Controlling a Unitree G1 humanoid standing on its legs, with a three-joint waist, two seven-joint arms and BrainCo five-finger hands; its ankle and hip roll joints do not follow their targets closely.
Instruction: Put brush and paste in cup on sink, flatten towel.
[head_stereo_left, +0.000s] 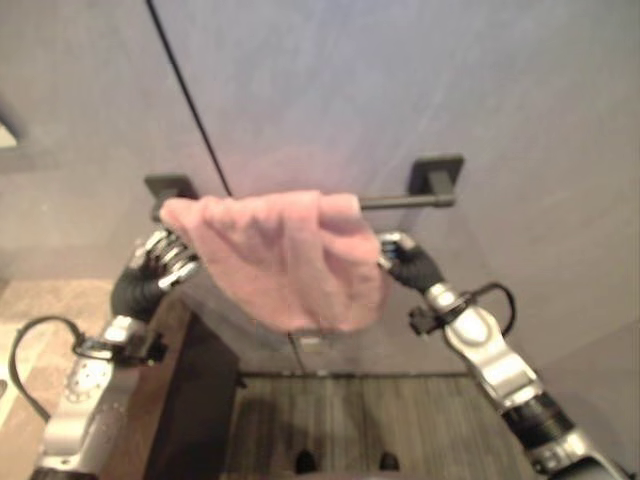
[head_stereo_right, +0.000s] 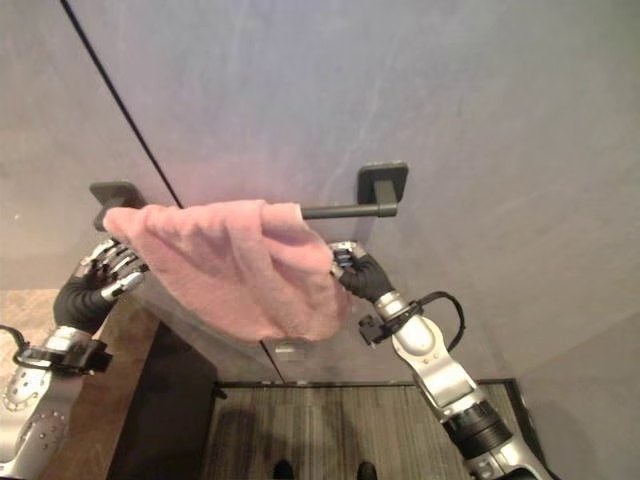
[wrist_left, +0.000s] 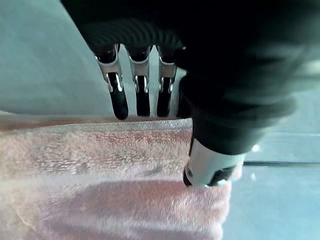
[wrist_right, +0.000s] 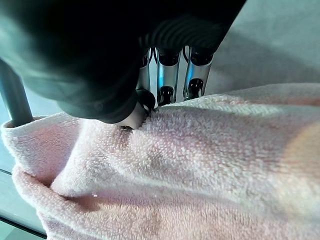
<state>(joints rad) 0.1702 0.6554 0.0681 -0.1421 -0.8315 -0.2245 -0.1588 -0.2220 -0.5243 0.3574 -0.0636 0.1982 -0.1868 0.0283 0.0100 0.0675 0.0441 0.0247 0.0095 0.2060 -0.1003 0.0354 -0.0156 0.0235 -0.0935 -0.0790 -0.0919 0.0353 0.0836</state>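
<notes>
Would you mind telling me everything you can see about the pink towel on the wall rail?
The pink towel is fluffy terry cloth draped over a dark wall rail. It sits bunched toward the rail's left end, leaving the right stretch bare, and hangs in uneven folds with a rounded, sagging lower edge, so it is not flat. The left hand is at its left edge with straight fingers behind the cloth; the right hand meets its right edge, fingertips pressed into the pile.
</notes>
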